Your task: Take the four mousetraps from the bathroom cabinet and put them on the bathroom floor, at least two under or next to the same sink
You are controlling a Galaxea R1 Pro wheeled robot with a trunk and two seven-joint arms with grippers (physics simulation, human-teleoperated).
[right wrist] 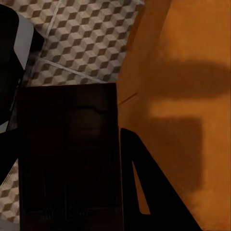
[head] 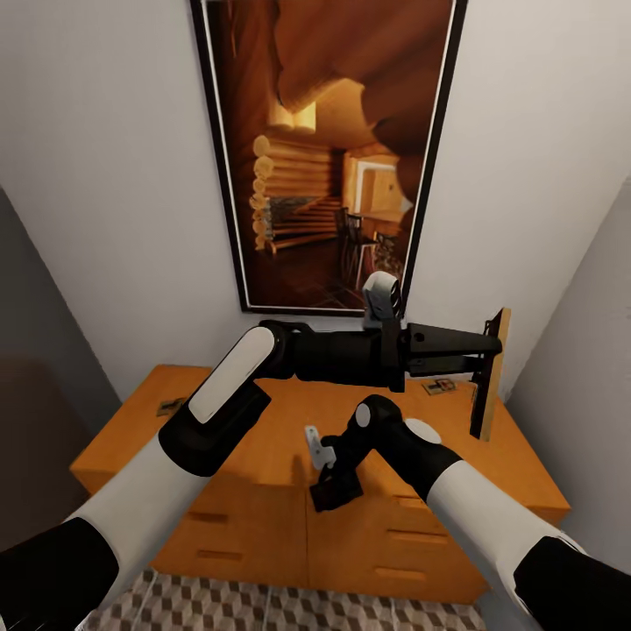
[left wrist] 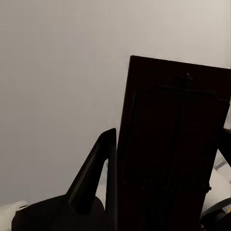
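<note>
My left gripper point(head: 487, 349) is shut on a mousetrap point(head: 491, 379), holding it upright on edge above the right end of the orange-brown cabinet point(head: 263, 438). Up close, this mousetrap point(left wrist: 173, 154) is a dark slab beside one finger point(left wrist: 94, 173). My right gripper point(head: 333, 491), low over the cabinet's front edge, is shut on a second mousetrap point(right wrist: 67, 149), dark in shadow next to a finger point(right wrist: 144, 192). Two more mousetraps lie flat on the cabinet top, one at the left end point(head: 171, 406) and one at the back right point(head: 438, 386). The bathroom sink is out of view.
A tall framed picture point(head: 329, 149) of a log interior hangs on the wall behind the cabinet. Grey walls close in on both sides. The cube-patterned bathroom floor point(head: 263, 609) lies in front of the cabinet's drawers point(head: 219, 526), and floor tiles point(right wrist: 82, 33) run beside the cabinet.
</note>
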